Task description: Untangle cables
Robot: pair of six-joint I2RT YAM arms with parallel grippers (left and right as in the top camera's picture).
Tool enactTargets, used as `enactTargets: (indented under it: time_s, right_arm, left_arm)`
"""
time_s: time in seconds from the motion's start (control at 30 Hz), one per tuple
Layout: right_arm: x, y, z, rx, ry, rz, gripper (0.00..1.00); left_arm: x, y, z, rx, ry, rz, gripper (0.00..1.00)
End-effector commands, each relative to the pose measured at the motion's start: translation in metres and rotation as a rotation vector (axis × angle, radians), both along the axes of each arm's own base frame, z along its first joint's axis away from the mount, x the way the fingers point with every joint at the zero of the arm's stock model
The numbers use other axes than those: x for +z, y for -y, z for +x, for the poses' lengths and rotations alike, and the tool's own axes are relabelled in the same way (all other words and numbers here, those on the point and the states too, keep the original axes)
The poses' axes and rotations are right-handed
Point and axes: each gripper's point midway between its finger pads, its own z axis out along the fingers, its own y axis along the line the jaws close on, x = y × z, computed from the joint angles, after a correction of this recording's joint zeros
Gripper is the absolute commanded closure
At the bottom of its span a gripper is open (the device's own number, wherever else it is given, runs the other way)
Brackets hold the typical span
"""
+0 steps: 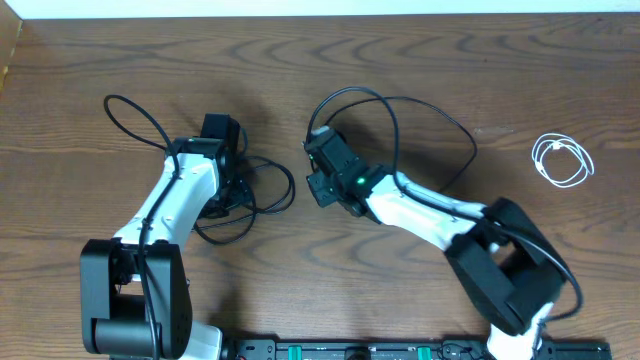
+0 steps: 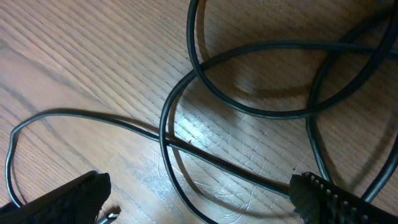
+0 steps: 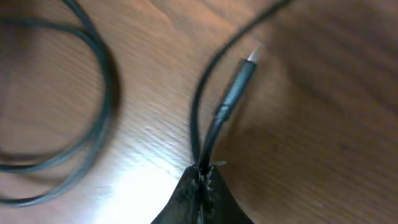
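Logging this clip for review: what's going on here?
Two robot arms work at a wooden table. The right gripper is shut on one black cable just behind its plug. The left gripper hangs open over a tangle of black cables, gripping nothing. A coiled white cable lies apart at the right.

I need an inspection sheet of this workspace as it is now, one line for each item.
Surface: wooden table.
Job's things: black tangle left of centre; one black cable in right gripper; white cable coiled apart, far right.
Clutter: nothing seen.
Grippers: left gripper open over tangle; right gripper shut on black cable near its plug.
Cables: arm cord loops by right base.
Surroundings: black rail at near edge.
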Motion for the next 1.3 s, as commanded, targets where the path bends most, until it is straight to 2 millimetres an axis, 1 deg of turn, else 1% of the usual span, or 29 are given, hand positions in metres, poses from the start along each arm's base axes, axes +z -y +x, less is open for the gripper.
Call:
enactTargets:
  time_s: [0.0,0.07,0.1,0.23,0.4,0.43,0.53,0.57,0.63,0.7,0.73,0.77,0.83,1.03,1.07,1.13,1.17,1.23,1.27]
  right_arm:
    - [-0.019,0.007,0.001,-0.008,0.002,-0.065,0.84]
    - [-0.028,0.007,-0.001,-0.003,-0.013,-0.076,0.68]
    - [-0.032,0.007,-0.003,-0.001,-0.020,-0.082,0.65]
    - [-0.035,0.008,-0.004,-0.001,-0.027,-0.089,0.63]
    - [-0.035,0.008,-0.004,-0.001,-0.027,-0.089,0.64]
    - [-0.035,0.008,-0.004,-0.001,-0.027,-0.090,0.65]
    - [-0.037,0.012,-0.007,-0.002,-0.042,-0.106,0.78]
    - [-0.038,0.014,-0.008,-0.004,-0.048,-0.116,0.87]
    - [-0.042,0.020,-0.013,-0.005,-0.070,-0.142,0.99]
    - [-0.045,0.027,-0.018,-0.008,-0.091,-0.171,0.99]
    - [-0.045,0.034,-0.019,-0.020,-0.094,-0.200,0.99]
    - [-0.043,0.043,-0.018,-0.038,-0.092,-0.231,0.99]
    - [-0.031,0.058,-0.014,-0.072,-0.078,-0.268,0.99]
    - [0.031,0.106,-0.004,-0.175,-0.046,-0.275,0.99]
    - [0.037,0.111,-0.004,-0.182,-0.044,-0.275,0.99]
    - [0.052,0.130,-0.001,-0.197,-0.039,-0.282,0.99]
    - [0.056,0.137,0.000,-0.203,-0.039,-0.288,0.99]
    - [0.063,0.162,0.005,-0.226,-0.045,-0.313,0.99]
    - [0.063,0.170,0.006,-0.240,-0.051,-0.321,0.99]
  left_arm:
    - [-0.001,-0.005,-0.001,0.016,-0.003,0.021,0.02]
    - [-0.001,-0.005,-0.001,0.016,-0.003,0.020,0.02]
    - [-0.001,-0.005,-0.001,0.016,-0.003,0.020,0.02]
    - [-0.001,-0.004,-0.001,0.019,-0.002,0.020,0.03]
    - [-0.001,-0.004,-0.001,0.019,-0.002,0.020,0.02]
    - [-0.001,-0.004,-0.001,0.019,-0.002,0.020,0.02]
    - [-0.001,-0.004,-0.001,0.025,0.000,0.020,0.02]
    - [-0.001,-0.004,-0.001,0.031,0.002,0.019,0.02]
    - [-0.002,-0.003,-0.001,0.030,0.002,0.010,0.02]
    - [-0.002,-0.001,-0.001,0.030,0.004,0.002,0.02]
    - [-0.002,-0.001,-0.001,0.030,0.004,0.002,0.02]
    - [-0.002,-0.001,-0.001,0.031,0.004,0.002,0.02]
    - [-0.002,-0.001,-0.001,0.031,0.004,0.002,0.02]
    - [-0.002,-0.001,-0.001,0.030,0.004,0.001,0.02]
    - [-0.002,-0.001,-0.001,0.030,0.004,0.001,0.02]
    - [-0.002,-0.001,-0.001,0.031,0.004,0.001,0.02]
    - [-0.002,-0.001,-0.001,0.031,0.004,0.002,0.02]
    - [-0.002,-0.001,-0.001,0.030,0.004,0.001,0.02]
    - [-0.002,-0.001,-0.001,0.030,0.004,0.001,0.02]
